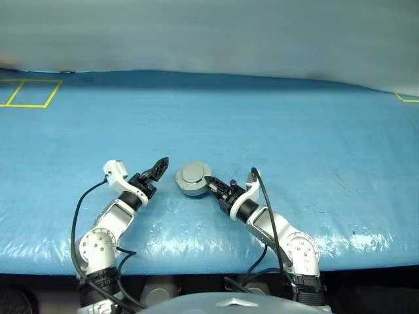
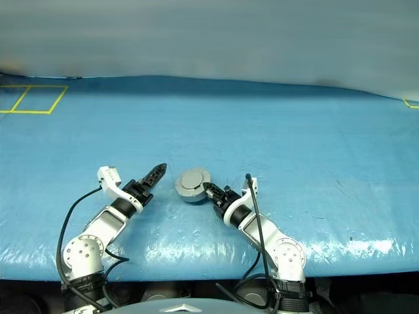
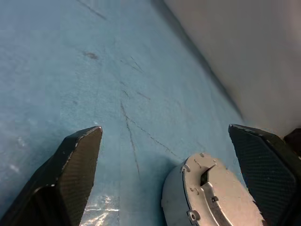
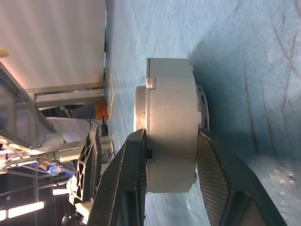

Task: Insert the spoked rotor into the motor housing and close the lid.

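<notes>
The motor housing (image 1: 192,186) is a round grey cup just above the blue table, between my two grippers. Its lid (image 1: 193,174) lies shut on top, plain grey face and raised circle upward. My right gripper (image 1: 211,184) reaches in from the right and is shut on the housing (image 4: 171,108), one finger (image 4: 129,174) on the lid's face and the other against the underside. My left gripper (image 1: 160,165) hangs just left of the housing, open, nothing between its fingers (image 3: 77,162); the housing (image 3: 211,197) lies off to one side ahead of it. The spoked rotor is hidden.
A blue plastic sheet (image 1: 262,131) covers the table. A yellow taped square (image 1: 29,93) marks the far left corner and a bit of yellow tape (image 1: 409,99) the far right. The table's front edge (image 1: 209,268) runs under my arms near their bases.
</notes>
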Robot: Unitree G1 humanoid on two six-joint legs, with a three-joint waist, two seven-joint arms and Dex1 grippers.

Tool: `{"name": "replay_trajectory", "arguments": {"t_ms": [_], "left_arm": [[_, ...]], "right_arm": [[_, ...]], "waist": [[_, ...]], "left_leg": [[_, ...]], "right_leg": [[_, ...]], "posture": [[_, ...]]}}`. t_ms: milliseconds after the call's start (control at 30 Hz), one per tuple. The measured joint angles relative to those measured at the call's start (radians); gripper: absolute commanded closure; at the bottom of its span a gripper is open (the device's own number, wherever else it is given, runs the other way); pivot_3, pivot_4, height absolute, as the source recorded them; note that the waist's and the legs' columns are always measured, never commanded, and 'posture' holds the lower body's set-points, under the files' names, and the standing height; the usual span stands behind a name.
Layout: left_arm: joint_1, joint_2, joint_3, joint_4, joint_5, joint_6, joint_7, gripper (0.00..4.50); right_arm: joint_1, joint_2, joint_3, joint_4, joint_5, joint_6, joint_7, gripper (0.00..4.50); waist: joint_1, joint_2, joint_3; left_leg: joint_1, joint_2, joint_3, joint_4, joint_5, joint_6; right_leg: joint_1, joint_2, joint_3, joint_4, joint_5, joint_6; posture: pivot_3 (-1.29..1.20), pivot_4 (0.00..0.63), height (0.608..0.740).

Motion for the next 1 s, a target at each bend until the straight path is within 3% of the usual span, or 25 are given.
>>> {"name": "replay_trajectory", "arguments": {"t_ms": [100,267,567,1000], "left_arm": [[0.067,-0.038,0.01,-0.007,-0.208,0.021,0.031,0.0],[0.124,-0.037,-0.018,-0.005,-0.372,0.023,0.088,0.0],[0.13,-0.031,-0.123,0.0,-0.518,-0.057,0.093,0.0],[0.124,-0.027,-0.189,0.079,-0.604,-0.143,0.072,0.0]], "right_arm": [[-0.068,0.0,-0.01,0.001,0.001,-0.034,0.002,3.32],[-0.149,0.0,-0.021,0.009,0.003,-0.074,0.01,3.32],[-0.167,0.0,0.017,0.03,0.005,-0.065,0.01,3.32],[-0.12,-0.002,0.082,0.011,0.053,-0.026,-0.014,3.32]], "waist": [[-0.005,-0.002,0.003],[-0.002,-0.003,0.003],[-0.002,-0.003,0.003],[-0.002,-0.003,0.003]], "left_leg": [[-0.001,0.0,0.0,0.001,0.0,0.0],[-0.001,0.0,0.0,0.001,0.0,0.0],[0.0,0.0,0.0,0.001,0.0,0.0],[-0.001,0.0,0.0,0.002,0.0,0.0]], "right_leg": [[-0.001,0.001,0.0,0.0,0.0,0.0],[-0.001,0.001,0.0,0.0,0.0,0.0],[-0.001,0.001,0.0,0.0,0.0,0.0],[0.0,0.001,0.0,0.0,0.0,0.0]], "posture": [[0.0,0.15,0.74],[0.0,0.15,0.74],[0.0,0.15,0.74],[0.0,0.15,0.74]]}}
